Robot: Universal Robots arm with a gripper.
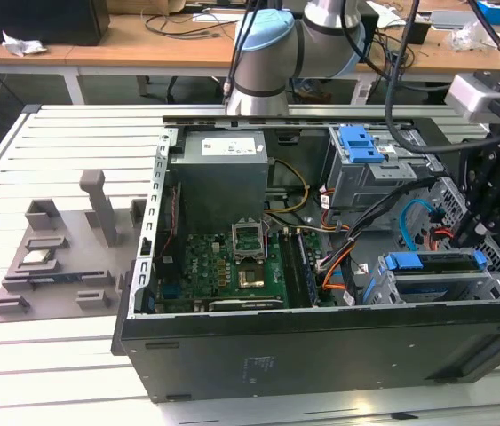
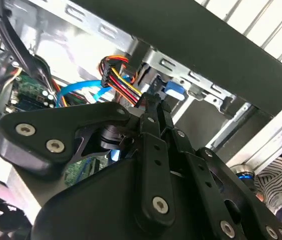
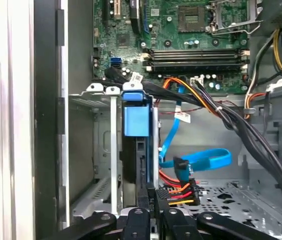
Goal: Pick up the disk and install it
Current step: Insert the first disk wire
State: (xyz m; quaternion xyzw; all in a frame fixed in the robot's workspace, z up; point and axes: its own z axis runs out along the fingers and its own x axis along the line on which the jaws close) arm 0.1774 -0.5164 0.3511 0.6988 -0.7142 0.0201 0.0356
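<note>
One disk (image 1: 434, 264) is seen seated on edge in the drive cage (image 1: 392, 286) at the front corner of the open case (image 1: 321, 351), toward the exterior view's right; its blue carrier (image 3: 133, 120) is shown upright in the first wrist view. One gripper (image 1: 480, 222) is held just above the disk's far end. In the first wrist view the two fingertips (image 3: 151, 197) are pressed close together beside the disk's edge, with something thin held between them. One motherboard (image 1: 232, 266), one power supply (image 1: 223, 173) and one blue data cable (image 3: 201, 159) are visible. One grey fixture (image 1: 63, 253) lies on the table (image 1: 27, 364), right beside the case.
</note>
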